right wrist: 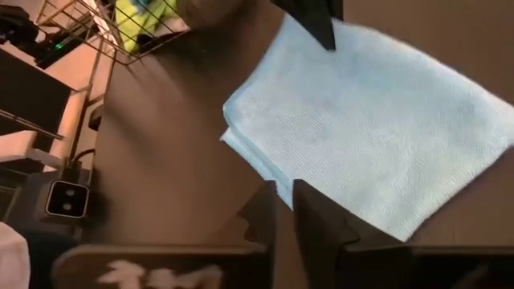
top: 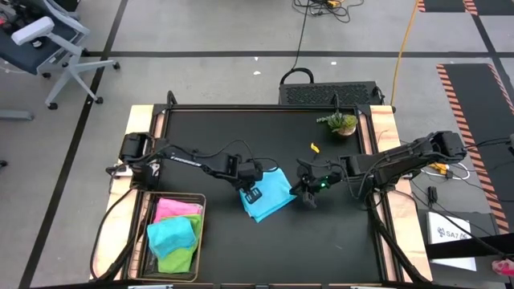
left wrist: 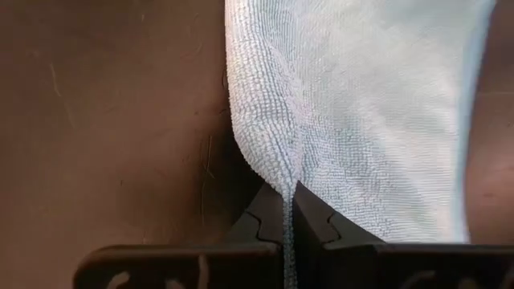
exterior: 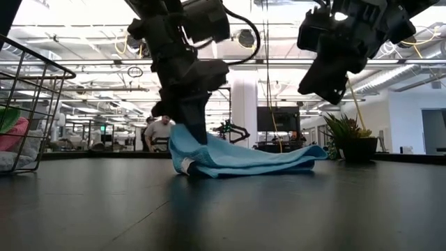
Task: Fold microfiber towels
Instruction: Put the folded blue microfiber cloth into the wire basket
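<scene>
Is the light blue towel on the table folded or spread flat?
Folded: the light blue towel shows stacked layers along one edge, and the left gripper pinches its hem.

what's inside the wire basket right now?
The wire basket holds a pile of towels: pink towel at the back, teal towel on top, lime green towel in front. Anything beneath them is covered.

Soft, nubbly microfiber on the light blue towel (left wrist: 361, 104) (tiny loops, stitched hem). Matt black table top (top: 217, 136), faintly scuffed. Thin wire mesh basket (top: 173, 237). Dark, matt, plastic-looking left gripper (left wrist: 285, 221) fingers.
</scene>
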